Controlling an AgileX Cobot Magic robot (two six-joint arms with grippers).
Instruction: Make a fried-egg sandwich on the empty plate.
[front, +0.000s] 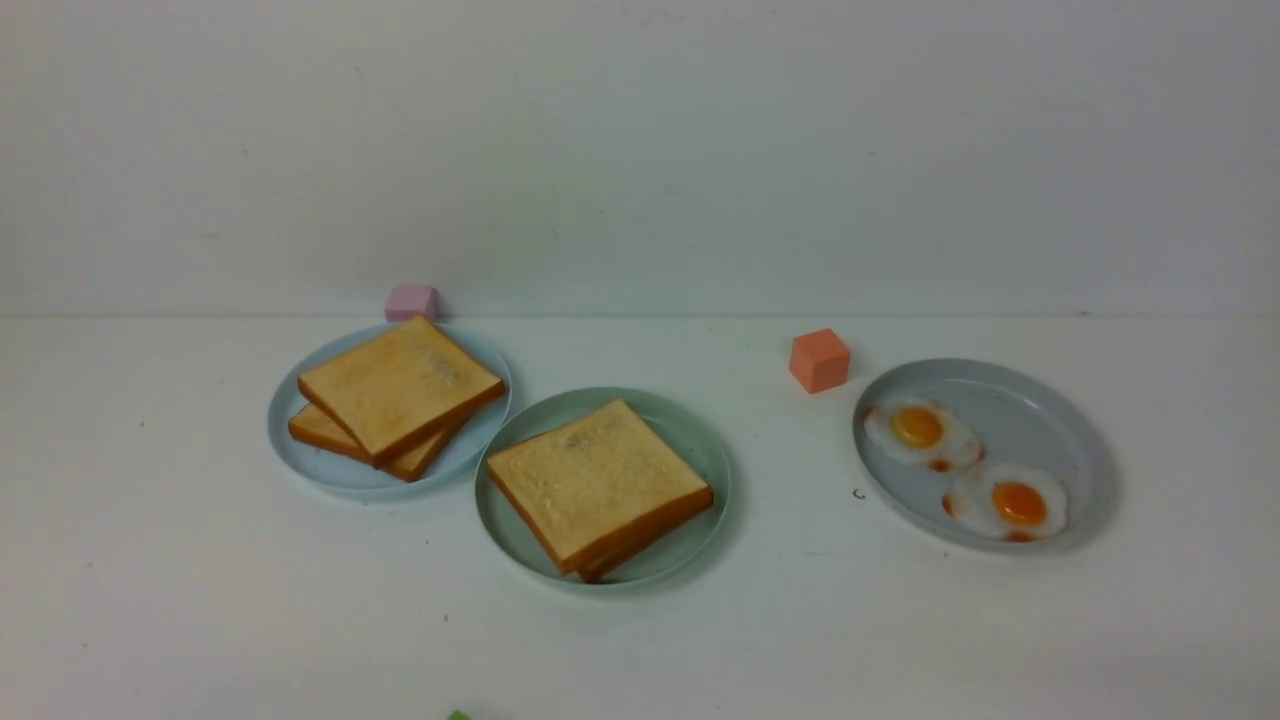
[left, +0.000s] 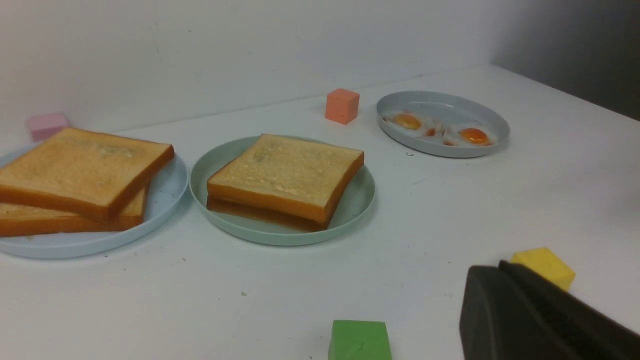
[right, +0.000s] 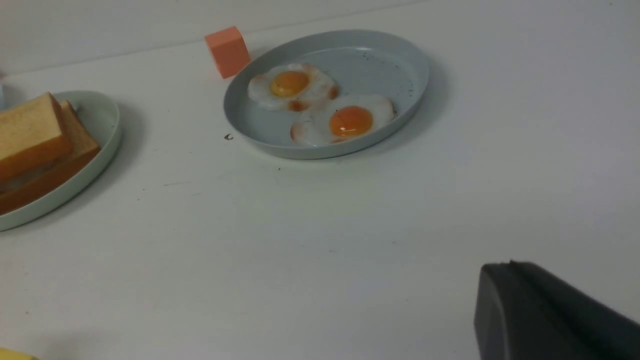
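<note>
Matte black, round-edged left pincer (left: 500, 310) and right pincer (right: 520, 310), fine ridges inside.

Mint-green plate (front: 700, 440), light blue plate (front: 300, 455), grey plate (front: 1010, 395). Toast slices (front: 400, 385) golden, orange-brown crusts; same for sandwich (front: 597, 482). Eggs (front: 1005, 500) white, orange yolks, reddish-brown edge spots. Cubes: pink (front: 411, 301), orange (front: 819, 360), green (left: 360, 340), yellow (left: 545, 265). Table (front: 200, 600) white, maybe lightly speckled.

A wide bare strip of counter (front: 800, 600) lay between the mint-green plate (front: 700, 440) and the grey plate (front: 1000, 385), with only the orange cube (front: 819, 360) standing at its far end.
</note>
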